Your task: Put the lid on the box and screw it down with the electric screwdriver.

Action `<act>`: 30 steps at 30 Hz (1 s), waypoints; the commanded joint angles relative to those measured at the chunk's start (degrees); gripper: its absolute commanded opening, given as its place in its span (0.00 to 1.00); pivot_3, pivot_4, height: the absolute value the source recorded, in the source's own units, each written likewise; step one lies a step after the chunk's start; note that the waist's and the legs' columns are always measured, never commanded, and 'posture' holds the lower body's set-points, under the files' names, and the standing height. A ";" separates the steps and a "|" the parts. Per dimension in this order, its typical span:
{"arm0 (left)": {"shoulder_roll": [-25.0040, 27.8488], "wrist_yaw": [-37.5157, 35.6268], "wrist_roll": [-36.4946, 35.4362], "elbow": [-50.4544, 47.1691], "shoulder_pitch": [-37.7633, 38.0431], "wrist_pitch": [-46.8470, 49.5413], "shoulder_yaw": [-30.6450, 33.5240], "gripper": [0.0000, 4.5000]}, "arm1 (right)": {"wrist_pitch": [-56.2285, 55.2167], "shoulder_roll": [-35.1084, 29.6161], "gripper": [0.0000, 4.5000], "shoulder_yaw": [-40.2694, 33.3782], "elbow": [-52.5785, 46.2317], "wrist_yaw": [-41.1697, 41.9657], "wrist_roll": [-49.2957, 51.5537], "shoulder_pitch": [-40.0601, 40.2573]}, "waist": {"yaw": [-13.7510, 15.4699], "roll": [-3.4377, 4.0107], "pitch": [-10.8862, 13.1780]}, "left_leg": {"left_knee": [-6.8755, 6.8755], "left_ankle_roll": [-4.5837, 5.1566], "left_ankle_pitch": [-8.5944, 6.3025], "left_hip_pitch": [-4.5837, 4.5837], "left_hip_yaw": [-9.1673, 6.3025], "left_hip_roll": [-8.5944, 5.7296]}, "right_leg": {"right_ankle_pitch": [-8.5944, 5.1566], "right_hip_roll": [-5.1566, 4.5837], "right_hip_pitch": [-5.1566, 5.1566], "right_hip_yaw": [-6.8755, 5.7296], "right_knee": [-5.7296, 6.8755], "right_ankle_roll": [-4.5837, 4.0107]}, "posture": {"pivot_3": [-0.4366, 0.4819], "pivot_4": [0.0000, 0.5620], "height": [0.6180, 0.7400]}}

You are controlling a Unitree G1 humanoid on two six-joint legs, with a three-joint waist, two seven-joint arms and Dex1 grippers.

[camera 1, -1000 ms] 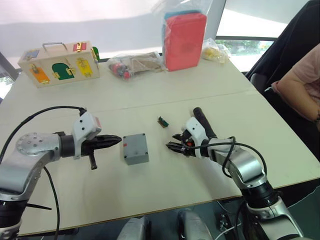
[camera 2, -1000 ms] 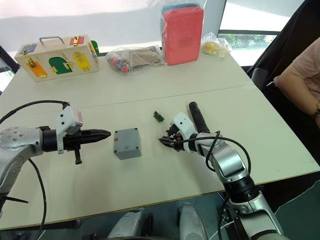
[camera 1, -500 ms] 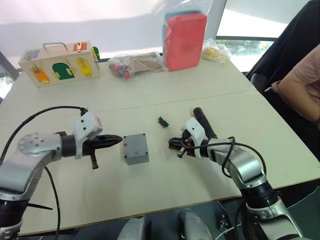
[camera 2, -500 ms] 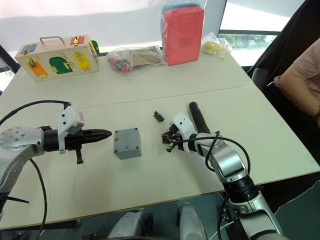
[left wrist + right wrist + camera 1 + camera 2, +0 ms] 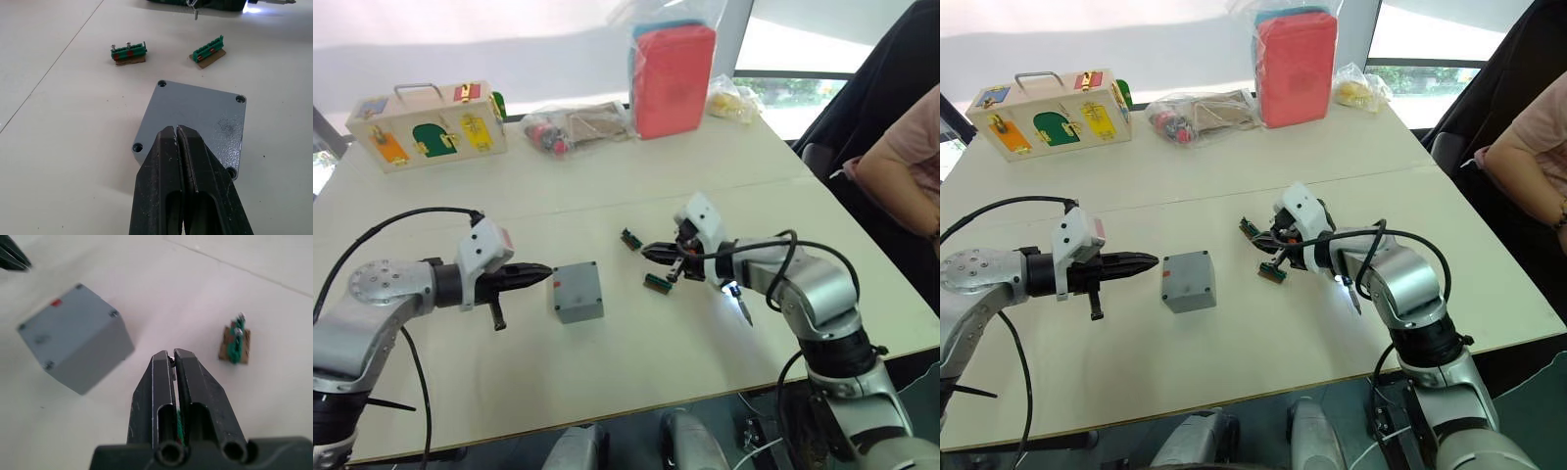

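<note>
No readable text, label, brand, number or sign anywhere. A small red mark on the box (image 5: 578, 291), its lettering, if any, too small to make out. Coloured shapes on the wooden box (image 5: 429, 124), no words legible. Nothing readable on the red case (image 5: 674, 80) in its bag.

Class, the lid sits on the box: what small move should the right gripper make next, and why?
Probably carry the right gripper over a corner hole of the lid on the box: it is shut on a small metal piece, likely a screw, and the holes look empty.
</note>
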 commanded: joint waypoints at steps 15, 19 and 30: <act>-0.11 2.76 -0.86 -3.68 1.99 -0.17 2.50 0.00 | -8.60 9.21 0.02 10.85 14.17 0.95 -3.52 -8.85 | 0.01 -0.01 -0.01 | 0.00 0.00 0.00 -0.02 0.00 -0.03 | 0.00 -0.02 -0.03 0.00 0.01 0.00 | 0.48 0.27 1.00; -0.14 3.32 -1.10 -4.12 2.23 0.04 2.49 0.00 | -9.84 9.59 0.02 10.87 15.82 1.50 -4.19 -9.23 | 0.02 -0.01 -0.01 | 0.00 0.00 0.00 -0.01 0.00 -0.03 | 0.00 -0.02 -0.03 0.01 0.01 0.00 | 0.48 0.27 1.00; -0.02 4.08 -1.79 -5.01 2.80 0.54 2.26 0.00 | -10.41 10.70 0.02 9.65 17.51 1.80 -4.77 -11.49 | 0.01 -0.01 -0.01 | 0.00 0.00 0.00 -0.01 0.00 -0.03 | 0.00 -0.01 -0.03 0.01 0.01 0.00 | 0.48 0.27 1.00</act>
